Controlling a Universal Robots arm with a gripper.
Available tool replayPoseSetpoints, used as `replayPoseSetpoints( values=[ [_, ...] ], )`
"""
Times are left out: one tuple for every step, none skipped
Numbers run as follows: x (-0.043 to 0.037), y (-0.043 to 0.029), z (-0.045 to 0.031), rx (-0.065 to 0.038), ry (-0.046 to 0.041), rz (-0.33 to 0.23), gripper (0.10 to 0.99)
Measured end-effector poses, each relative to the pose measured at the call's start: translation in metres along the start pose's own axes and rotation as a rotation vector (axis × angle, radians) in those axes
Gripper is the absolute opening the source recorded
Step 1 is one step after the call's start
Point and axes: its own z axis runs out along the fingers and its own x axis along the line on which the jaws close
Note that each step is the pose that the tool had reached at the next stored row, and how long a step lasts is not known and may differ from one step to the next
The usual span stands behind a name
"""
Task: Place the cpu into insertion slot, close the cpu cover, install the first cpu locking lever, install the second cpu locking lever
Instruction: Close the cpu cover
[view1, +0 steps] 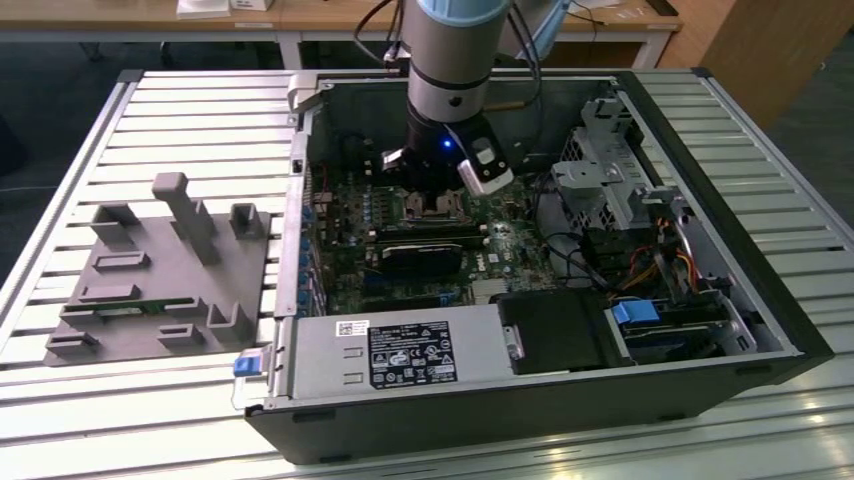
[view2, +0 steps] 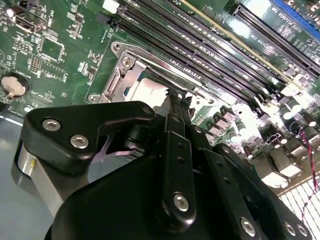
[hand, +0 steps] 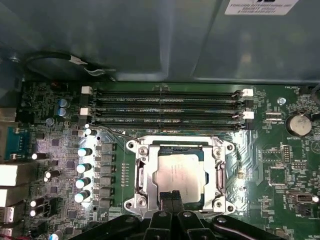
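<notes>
First wrist view: where's the cpu? (M)

Cpu (hand: 177, 175) sits in the insertion slot (view1: 427, 210), dull silver top up. It shows through the window of the cpu cover (hand: 146, 175), which lies flat around it. (J)

Gripper? (M)

Gripper (hand: 171, 198) is at the socket edge farthest from the memory slots (hand: 170, 107), tips over the cover's rim. Fingers are pinched together with nothing visible between them. Can't tell if they actually touch the cover. Second wrist view agrees: fingertips (view2: 172, 100) are drawn together right at the socket edge, with the cpu just beyond them. (J)

Levers? (M)

A thin wire rod (hand: 112, 132) runs from the socket corner towards the capacitors (hand: 84, 167), on the memory-slot side. Can't tell whether it's latched. (J)

Exterior view? (M)

The arm (view1: 454, 60) comes straight down into the open computer case (view1: 747, 300), which lies on its side on a slatted table (view1: 200, 110). The wrist is directly over the socket on the board. A grey fixture (view1: 160, 270) sits on the table to the exterior view's left of the case, near its wall. (J)

Anything else on the board? (M)

A coin cell (hand: 298, 122) sits past the end of the memory slots, well apart from the socket. (J)
</notes>
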Motion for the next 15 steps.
replayPoseSetpoints(
  values=[
    [0.0, 0.0, 0.0013, 0.0, 0.0, 0.0, 0.102],
    [0.0, 0.0, 0.0023, 0.0, 0.0, 0.0, 0.102],
    [-0.0001, 0.0, 0.0032, 0.0, 0.0, 0.0, 0.102],
    [-0.0001, 0.0001, 0.004, 0.0, 0.0, 0.0, 0.102],
    [-0.0001, 0.0002, 0.0049, 0.0, 0.0, 0.0, 0.102],
    [-0.0001, 0.0003, 0.0057, 0.0, -0.0001, 0.0, 0.102],
    [-0.0001, 0.0003, 0.0067, 0.0, 0.0, 0.0, 0.102],
    [-0.0001, 0.0003, 0.0078, 0.0, 0.0001, 0.0, 0.102],
    [0.0, 0.0003, 0.009, 0.0, 0.0, 0.0, 0.102],
    [0.0002, 0.0004, 0.01, 0.0, 0.0, 0.0, 0.102],
    [0.0004, 0.0004, 0.0109, 0.0, 0.0, 0.0, 0.102],
    [0.0006, 0.0006, 0.0117, 0.0, 0.0, 0.0, 0.102],
    [0.0009, 0.0007, 0.0124, 0.0, 0.0, 0.0, 0.102],
    [0.0011, 0.0009, 0.0131, 0.0, 0.0, 0.0, 0.102],
    [0.0012, 0.0011, 0.0137, 0.0, 0.0, 0.0, 0.102]
  ],
)
